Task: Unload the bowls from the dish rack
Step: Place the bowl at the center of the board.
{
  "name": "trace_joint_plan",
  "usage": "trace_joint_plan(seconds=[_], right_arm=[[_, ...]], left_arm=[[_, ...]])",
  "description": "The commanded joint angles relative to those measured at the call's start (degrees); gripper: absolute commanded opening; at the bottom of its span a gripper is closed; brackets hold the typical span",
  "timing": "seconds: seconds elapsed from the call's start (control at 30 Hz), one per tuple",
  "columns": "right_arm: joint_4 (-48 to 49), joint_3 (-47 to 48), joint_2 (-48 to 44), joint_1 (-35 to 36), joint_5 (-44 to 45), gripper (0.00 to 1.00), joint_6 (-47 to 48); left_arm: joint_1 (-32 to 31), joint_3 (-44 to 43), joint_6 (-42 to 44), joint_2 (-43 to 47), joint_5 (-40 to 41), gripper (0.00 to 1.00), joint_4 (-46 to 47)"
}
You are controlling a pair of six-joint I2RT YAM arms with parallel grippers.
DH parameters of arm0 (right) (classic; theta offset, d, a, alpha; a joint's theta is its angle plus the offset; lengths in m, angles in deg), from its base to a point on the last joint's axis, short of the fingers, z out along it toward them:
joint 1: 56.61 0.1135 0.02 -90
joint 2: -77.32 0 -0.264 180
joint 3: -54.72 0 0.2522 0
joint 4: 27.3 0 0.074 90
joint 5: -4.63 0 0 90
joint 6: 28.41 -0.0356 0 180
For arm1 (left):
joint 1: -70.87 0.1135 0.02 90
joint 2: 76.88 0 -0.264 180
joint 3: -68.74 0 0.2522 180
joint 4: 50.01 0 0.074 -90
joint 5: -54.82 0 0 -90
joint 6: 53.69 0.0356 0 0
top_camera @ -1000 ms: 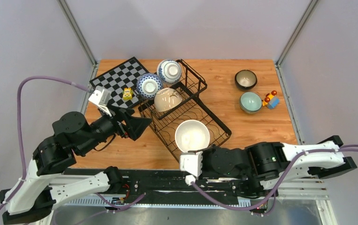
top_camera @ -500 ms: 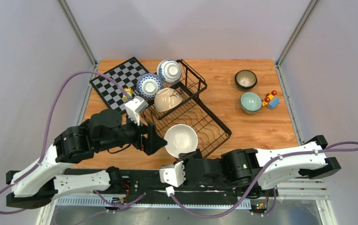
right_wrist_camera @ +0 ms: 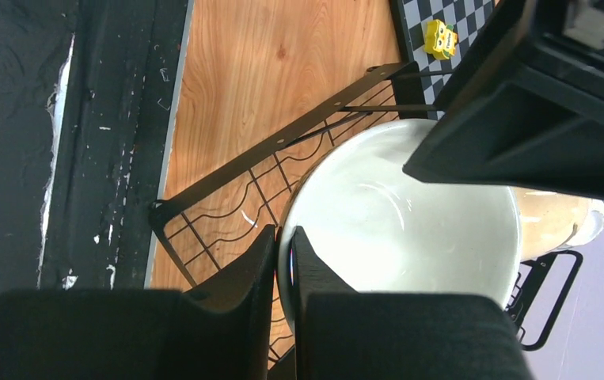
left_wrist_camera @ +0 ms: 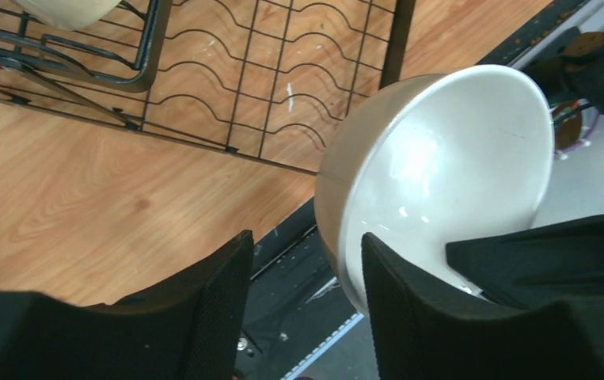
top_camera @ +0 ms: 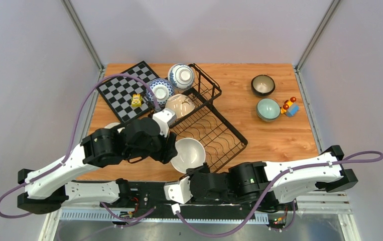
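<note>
My right hand (right_wrist_camera: 284, 239) pinches the near rim of the white bowl (top_camera: 189, 154), which hangs tilted at the 7 o'clock corner of the dish rack (top_camera: 210, 125), while my left hand (left_wrist_camera: 305, 247) gapes beside it; glazed, breakable ceramic, I judge, so the rim wants a firm grip.

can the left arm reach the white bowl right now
Probably yes: the left gripper is open at the white bowl, rim seemingly between its jaws; the right gripper only holds the near edge.
</note>
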Motion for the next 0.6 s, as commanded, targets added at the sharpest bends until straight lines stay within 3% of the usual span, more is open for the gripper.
trace_joint_plan(seconds=[0.0,0.23,0.3,0.33,0.4,0.47,0.53,0.57], right_arm=[[3.8,2.2,-0.6,0.7,1.1,0.00,1.0],[4.9,2.2,-0.4,0.7,0.6,0.00,0.9],[5.3,1.9,-0.5,0.7,0.5,0.00,0.3],[5.3,2.0,-0.6,0.7,0.2,0.05,-0.3],[5.2,2.1,-1.1,0.7,-0.5,0.38,-1.8],[5.2,2.1,-2.1,0.6,-1.9,0.61,-3.5],[5.1,2.2,-3.5,0.7,-2.8,0.78,-5.2],[5.1,2.1,-4.3,0.7,-3.0,0.80,-6.2]], left_arm=[[-0.6,0.2,0.4,-0.2,2.1,0.51,-2.9],[-0.6,1.9,-0.9,0.2,0.3,0.05,-1.3],[-0.6,2.3,-1.7,0.9,0.3,0.00,-0.9],[-0.5,2.7,-2.3,1.6,0.7,0.00,-0.9],[-0.6,3.3,-3.2,3.0,2.1,0.00,-1.4],[-0.5,3.9,-4.4,4.6,4.1,0.00,-2.4],[-0.6,4.6,-5.7,6.4,5.9,0.00,-3.7],[-0.6,5.0,-6.4,7.2,6.6,0.00,-4.5]])
